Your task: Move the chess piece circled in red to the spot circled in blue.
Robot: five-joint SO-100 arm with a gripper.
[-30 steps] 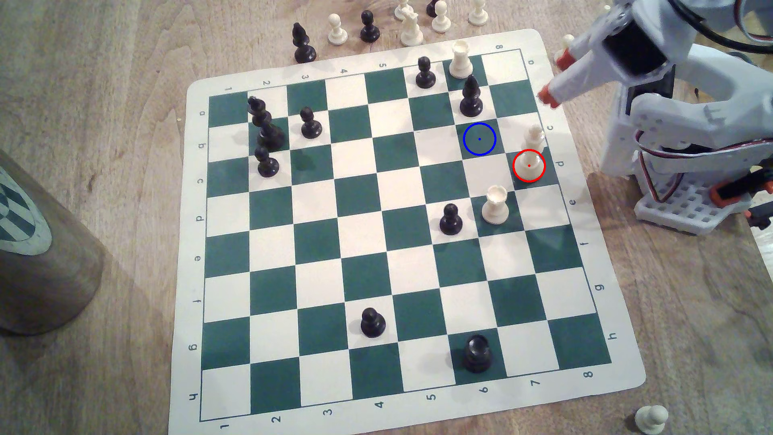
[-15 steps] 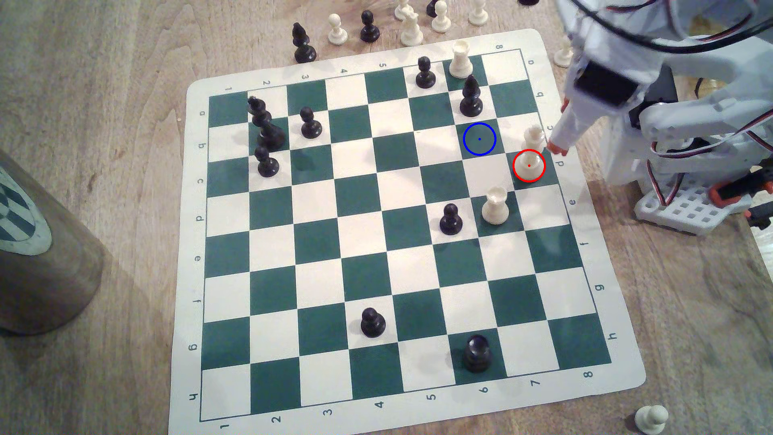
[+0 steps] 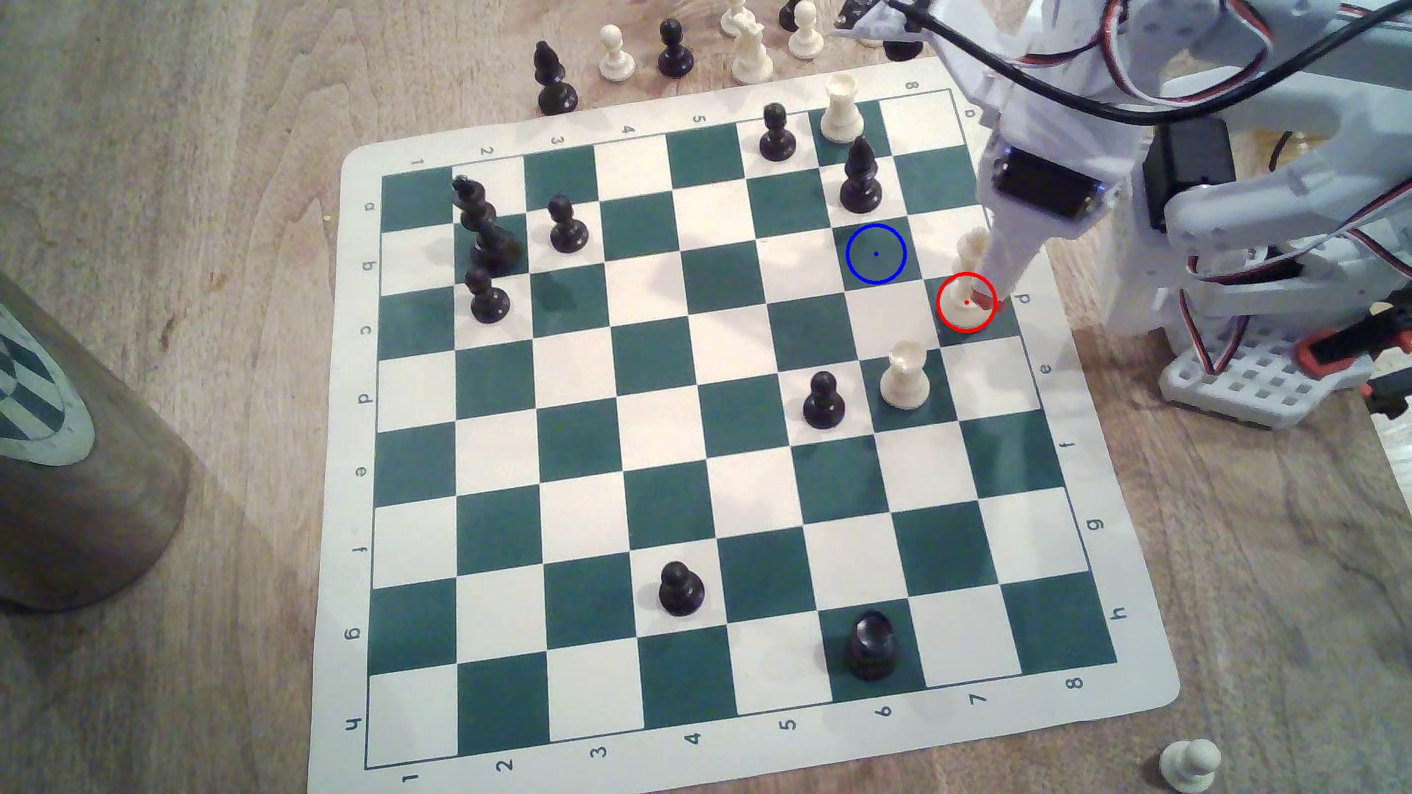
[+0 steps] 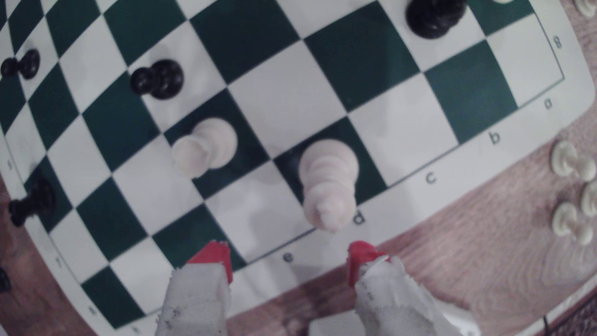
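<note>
The tabletop (image 3: 191,191) carries a green-and-cream board (image 3: 710,427). On it the cream piece (image 3: 964,299) stands in the red circle near the exterior view's right edge; the blue-circled spot (image 3: 876,253) is one square diagonally away, bare. The pincer (image 4: 289,263) is open, its red tips apart just beside the piece, not touching. The wrist view shows this gap; the exterior view hides it behind the arm.

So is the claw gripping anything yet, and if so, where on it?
Nothing is held. The claw is open, its red tips apart and short of the tall white piece, which stands free on its green square.
</note>
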